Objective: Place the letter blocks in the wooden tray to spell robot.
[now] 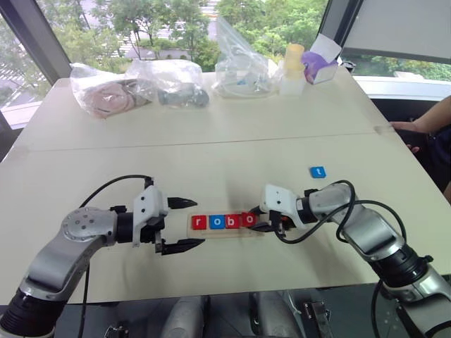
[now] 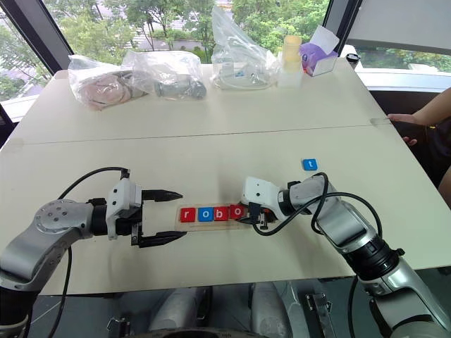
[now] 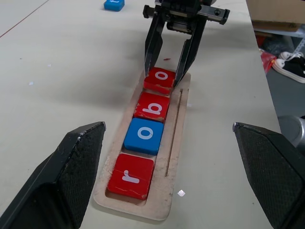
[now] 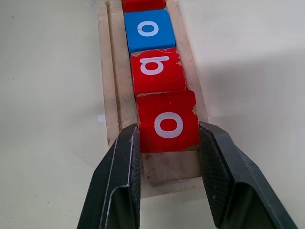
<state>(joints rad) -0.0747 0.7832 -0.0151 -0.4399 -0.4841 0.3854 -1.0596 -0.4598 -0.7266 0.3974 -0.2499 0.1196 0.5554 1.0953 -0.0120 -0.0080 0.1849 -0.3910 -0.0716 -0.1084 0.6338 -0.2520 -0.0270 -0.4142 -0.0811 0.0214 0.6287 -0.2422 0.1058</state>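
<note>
The wooden tray [image 1: 224, 232] is seen low in the frame's centre, with three letter blocks seated in its slot, reading r, o, b; the fifth place, at the tray's right end, is bare. The right gripper [image 4: 169, 143] is closed on the red o block [image 4: 167, 123], one black finger against each side, the block held just above the fourth place; the step in hand is judged to be the seating and release of this block. The block should be pressed flat and kept flush against the red b block [image 4: 157, 69] before the fingers are parted; the fingers should be withdrawn upward, so that neither the rim nor the row is dragged. The left gripper [image 1: 182, 225] is held wide open just beside the tray's left end, holding nothing; the tray could be steadied by it if sliding occurs. The blue t block [image 1: 318, 172] lies apart on bare table, toward the upper right; open room is available around it. Bagged items [image 1: 141, 88] stand along the far edge, well apart.
</note>
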